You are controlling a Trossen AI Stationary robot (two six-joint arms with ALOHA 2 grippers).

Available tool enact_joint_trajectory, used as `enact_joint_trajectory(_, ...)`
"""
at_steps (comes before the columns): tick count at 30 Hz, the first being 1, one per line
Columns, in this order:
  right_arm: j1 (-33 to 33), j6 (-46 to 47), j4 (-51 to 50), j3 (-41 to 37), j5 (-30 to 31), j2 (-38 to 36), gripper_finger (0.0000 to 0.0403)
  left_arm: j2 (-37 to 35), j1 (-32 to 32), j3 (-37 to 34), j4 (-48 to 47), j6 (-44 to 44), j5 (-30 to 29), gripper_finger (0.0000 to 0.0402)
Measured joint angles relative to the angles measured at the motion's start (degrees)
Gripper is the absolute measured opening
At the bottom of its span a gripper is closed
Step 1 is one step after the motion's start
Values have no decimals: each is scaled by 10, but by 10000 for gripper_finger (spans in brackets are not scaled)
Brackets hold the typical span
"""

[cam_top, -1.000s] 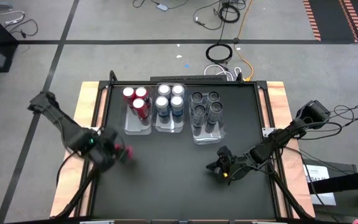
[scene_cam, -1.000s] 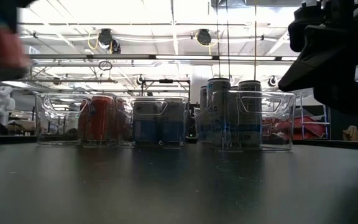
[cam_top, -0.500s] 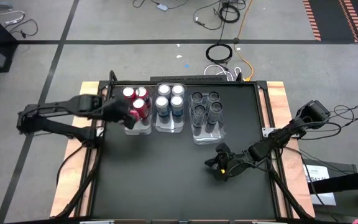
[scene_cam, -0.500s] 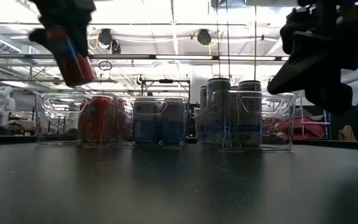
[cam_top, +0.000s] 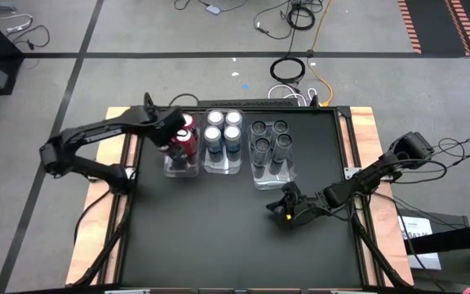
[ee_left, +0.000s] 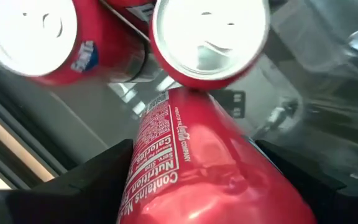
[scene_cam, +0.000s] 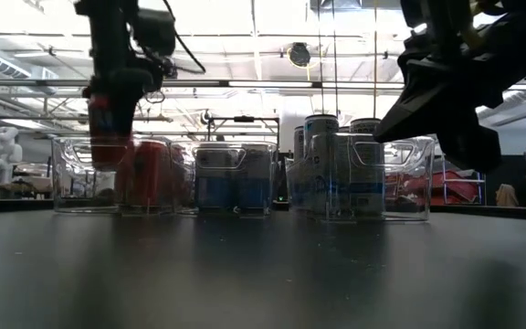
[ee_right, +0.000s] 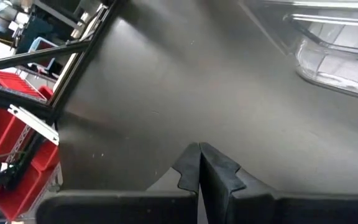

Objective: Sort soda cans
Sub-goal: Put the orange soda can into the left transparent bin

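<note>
From above, the left gripper (cam_top: 172, 140) hangs over the leftmost of three clear rectangular plastic trays (cam_top: 181, 167), its fingers clamped round a red cylindrical soda can (ee_left: 191, 168) — a grip only the left wrist view shows plainly, with two more red cans' silvery tops (ee_left: 210, 34) just beyond it. The low view adds that the held red can (scene_cam: 108, 128) is upright and above the tray floor. The blue-and-silver cans (cam_top: 223, 131) fill the middle tray, the dark grey cans (cam_top: 270, 140) the right one. The right gripper (cam_top: 288, 214) waits over bare tabletop nearer the front, just in front of the right tray; its wrist view shows the fingers (ee_right: 199, 167) pressed together on nothing. The black matte table (cam_top: 219, 237) stands on a grey concrete floor with cables (cam_top: 300, 16); behind, a workshop with ceiling lights and red bins (ee_right: 11, 155).
</note>
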Motion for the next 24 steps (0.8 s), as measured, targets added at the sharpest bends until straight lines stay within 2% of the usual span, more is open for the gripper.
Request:
enact_joint_trajectory(12, -1, 26, 5, 0, 3, 0, 0, 110, 40, 0, 39, 65, -1, 322)
enact_joint_trajectory(17, -1, 32, 4, 0, 3, 0, 0, 130, 41, 0, 52, 74, -38, 322)
enact_joint_trajectory(24, -1, 40, 4, 0, 2, 0, 0, 138, 41, 0, 69, 76, -46, 322)
